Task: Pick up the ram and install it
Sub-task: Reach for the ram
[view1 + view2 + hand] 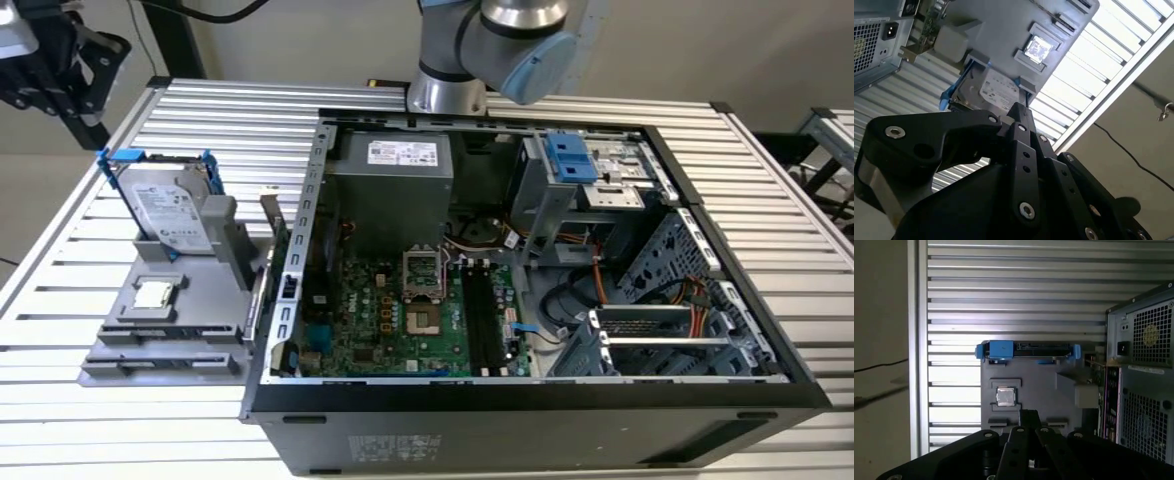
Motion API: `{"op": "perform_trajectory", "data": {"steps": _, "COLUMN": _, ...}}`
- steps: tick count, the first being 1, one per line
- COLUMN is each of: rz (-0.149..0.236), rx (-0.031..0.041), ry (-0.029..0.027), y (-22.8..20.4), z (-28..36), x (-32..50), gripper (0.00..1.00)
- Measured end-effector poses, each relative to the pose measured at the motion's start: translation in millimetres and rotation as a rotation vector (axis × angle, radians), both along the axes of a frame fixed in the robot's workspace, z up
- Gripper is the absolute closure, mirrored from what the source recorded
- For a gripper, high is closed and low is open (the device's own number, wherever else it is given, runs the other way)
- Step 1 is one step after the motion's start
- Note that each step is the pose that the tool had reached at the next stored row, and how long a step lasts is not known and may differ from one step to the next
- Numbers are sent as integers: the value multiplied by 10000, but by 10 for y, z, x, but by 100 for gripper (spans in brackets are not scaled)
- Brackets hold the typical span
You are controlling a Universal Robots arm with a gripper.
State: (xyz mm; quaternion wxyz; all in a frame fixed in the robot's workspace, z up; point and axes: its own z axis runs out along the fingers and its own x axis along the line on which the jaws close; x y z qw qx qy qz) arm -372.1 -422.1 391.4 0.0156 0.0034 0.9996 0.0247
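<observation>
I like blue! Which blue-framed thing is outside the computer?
The hard drive standing upright on the grey stand, at the exterior view's left. The other blue part sits inside the case.

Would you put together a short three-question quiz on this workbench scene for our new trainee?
1. True or false: the gripper is poised over the motherboard's long black slots.
2. Multiple choice: what lies flat on the grey fixture beside the standing hard drive? A) a silver processor chip B) a fan C) a screwdriver
3. Fill in: in the exterior view, the long black slots look ____ (filled or empty).

Key
1. False: in both wrist views it faces the grey fixture, outside the computer case.
2. A
3. empty
</observation>
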Motion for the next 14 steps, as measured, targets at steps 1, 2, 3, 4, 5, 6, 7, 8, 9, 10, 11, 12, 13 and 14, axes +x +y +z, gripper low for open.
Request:
{"op": "perform_trajectory", "data": {"steps": 1, "rz": 0, "rx": 0, "ry": 0, "y": -11, "z": 0, "x": 0, "gripper": 100}}
{"op": "perform_trajectory", "data": {"steps": 2, "rz": 0, "rx": 0, "ry": -1, "y": -22, "z": -1, "x": 0, "gripper": 100}}
{"op": "perform_trajectory", "data": {"steps": 3, "rz": 0, "rx": 1, "ry": -1, "y": -32, "z": -2, "x": 0, "gripper": 100}}
{"op": "perform_trajectory", "data": {"steps": 4, "rz": 0, "rx": 0, "ry": 0, "y": -42, "z": -2, "x": 0, "gripper": 100}}
{"op": "perform_trajectory", "data": {"steps": 5, "rz": 0, "rx": 0, "ry": 0, "y": -53, "z": -2, "x": 0, "gripper": 100}}
{"op": "perform_trajectory", "data": {"steps": 6, "rz": 0, "rx": 0, "ry": 0, "y": -64, "z": -2, "x": 0, "gripper": 100}}
{"op": "perform_trajectory", "data": {"steps": 7, "rz": 0, "rx": 0, "ry": 0, "y": -75, "z": -3, "x": 0, "gripper": 100}}
{"op": "perform_trajectory", "data": {"steps": 8, "rz": 0, "rx": 0, "ry": 0, "y": -87, "z": -3, "x": 0, "gripper": 100}}
{"op": "perform_trajectory", "data": {"steps": 9, "rz": 0, "rx": 0, "ry": 0, "y": -99, "z": -3, "x": 0, "gripper": 100}}
{"op": "perform_trajectory", "data": {"steps": 10, "rz": 0, "rx": 0, "ry": 0, "y": -111, "z": -3, "x": 0, "gripper": 100}}
{"op": "perform_trajectory", "data": {"steps": 11, "rz": 0, "rx": 0, "ry": 0, "y": -123, "z": -4, "x": 0, "gripper": 100}}
{"op": "perform_trajectory", "data": {"steps": 12, "rz": 0, "rx": 0, "ry": 0, "y": -134, "z": -4, "x": 0, "gripper": 100}}
{"op": "perform_trajectory", "data": {"steps": 13, "rz": 0, "rx": 0, "ry": -1, "y": -145, "z": -5, "x": 0, "gripper": 100}}
{"op": "perform_trajectory", "data": {"steps": 14, "rz": 0, "rx": 1, "ry": -1, "y": -156, "z": -5, "x": 0, "gripper": 100}}
